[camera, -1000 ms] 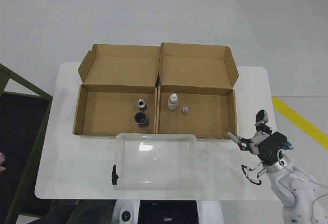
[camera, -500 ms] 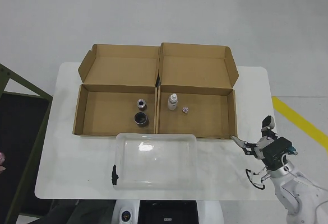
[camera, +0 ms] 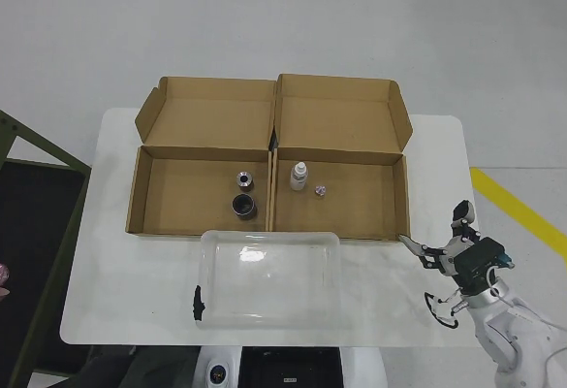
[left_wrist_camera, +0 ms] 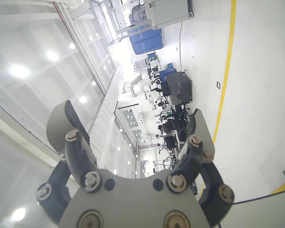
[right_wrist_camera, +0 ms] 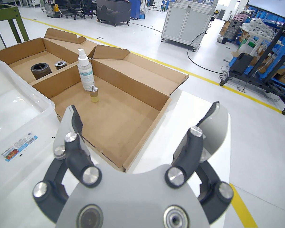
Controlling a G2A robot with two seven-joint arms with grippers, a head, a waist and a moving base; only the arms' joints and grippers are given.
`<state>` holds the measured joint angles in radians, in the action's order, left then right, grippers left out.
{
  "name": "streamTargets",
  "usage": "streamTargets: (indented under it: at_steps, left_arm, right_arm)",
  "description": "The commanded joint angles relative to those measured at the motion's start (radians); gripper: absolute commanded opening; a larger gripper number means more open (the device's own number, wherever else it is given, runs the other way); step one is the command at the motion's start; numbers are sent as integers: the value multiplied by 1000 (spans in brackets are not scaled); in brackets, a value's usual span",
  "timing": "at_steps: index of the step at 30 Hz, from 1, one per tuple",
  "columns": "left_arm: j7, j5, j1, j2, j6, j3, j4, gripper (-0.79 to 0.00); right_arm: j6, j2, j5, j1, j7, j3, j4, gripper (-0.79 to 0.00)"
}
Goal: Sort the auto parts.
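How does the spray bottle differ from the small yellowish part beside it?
The spray bottle is tall, pale plastic with a white pump head; the small yellowish part is much shorter, with a silver stud on top. Both stand upright, close together, in the same cardboard box.

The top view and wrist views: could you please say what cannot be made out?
Small brass-coloured stud in the right brown cardboard box: too small in the top view for its shape.
Black speck by the clear plastic tray: too small in the top view to identify.
Dark cylindrical sleeve: inside shadowed in the right wrist view.
Open left gripper: place over the white table unknown, its wrist view faces away.
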<state>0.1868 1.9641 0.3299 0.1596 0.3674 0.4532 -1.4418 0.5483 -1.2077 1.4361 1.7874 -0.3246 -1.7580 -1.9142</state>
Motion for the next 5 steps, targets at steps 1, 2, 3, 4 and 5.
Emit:
streamTargets:
  at_steps: [1,2,3,4,5]
  left_arm:
    - [0,0,0,0,0,0,0,-1]
    - [0,0,0,0,0,0,0,0]
    - [0,0,0,0,0,0,0,0]
    - [0,0,0,0,0,0,0,-1]
    - [0,0,0,0,0,0,0,0]
  right_arm:
    - [0,0,0,0,0,0,0,0]
    - [0,0,0,0,0,0,0,0]
    - [0,0,0,0,0,0,0,0]
    - [0,0,0,0,0,0,0,0]
    - [0,0,0,0,0,0,0,0]
